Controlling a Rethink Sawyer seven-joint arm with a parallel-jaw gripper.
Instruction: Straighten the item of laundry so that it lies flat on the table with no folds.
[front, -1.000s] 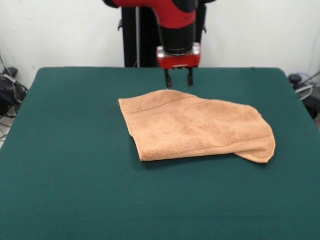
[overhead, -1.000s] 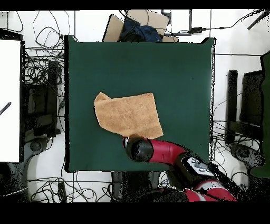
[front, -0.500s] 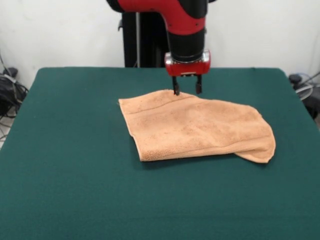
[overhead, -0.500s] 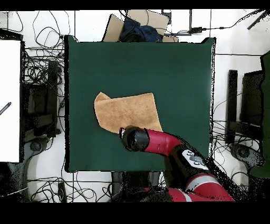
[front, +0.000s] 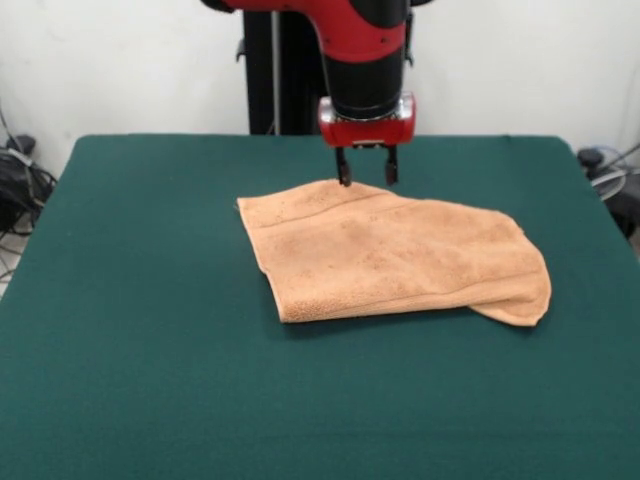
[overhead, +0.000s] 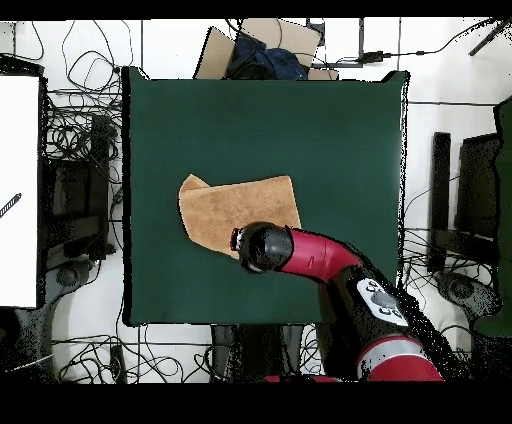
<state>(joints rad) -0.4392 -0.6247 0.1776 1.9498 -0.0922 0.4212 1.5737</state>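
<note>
- The peach-orange terry hand towel (front: 390, 255) is lying folded over on itself near the middle of the dark green surface (front: 150, 380), with a doubled fold hanging at the right end and a woven band running along the lower edge in the front view.
- In the overhead view the towel (overhead: 225, 205) is sitting left of centre, its lower right part hidden under the red arm (overhead: 310, 255).
- The tool (front: 365, 180) is hovering at the towel's upper edge in the front view, its two dark fingertips (front: 343, 178) standing apart with a clear gap between them and clamping nothing.
- The step in hand looks like the approach for a grasp: the fingertips are pointing down at the rear edge, still some way above the cloth.
- Next, the tool would need to be lowering onto the top layer only, pinching it, then lifting and drawing it away so the fold opens out.
</note>
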